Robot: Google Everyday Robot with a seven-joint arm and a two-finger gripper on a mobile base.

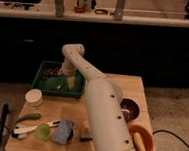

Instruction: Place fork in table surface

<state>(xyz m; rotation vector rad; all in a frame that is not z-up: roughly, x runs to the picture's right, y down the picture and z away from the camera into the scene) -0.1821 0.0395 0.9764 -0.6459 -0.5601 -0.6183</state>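
Observation:
My gripper [70,81] hangs at the end of the white arm, low over the right part of the dark green tray [43,80] at the table's back left. A small shiny silver piece [59,87], apparently the fork, lies in the tray just left of the gripper. I cannot tell whether the gripper touches it. The light wooden table surface [77,108] spreads in front of the tray. Dark items [52,72] lie in the back of the tray.
A white cup [34,98] stands in front of the tray. At the front left lie a white utensil, a green cup [43,131] and a blue sponge [62,132]. A dark bowl [130,109] and an orange bowl [141,141] sit at the right.

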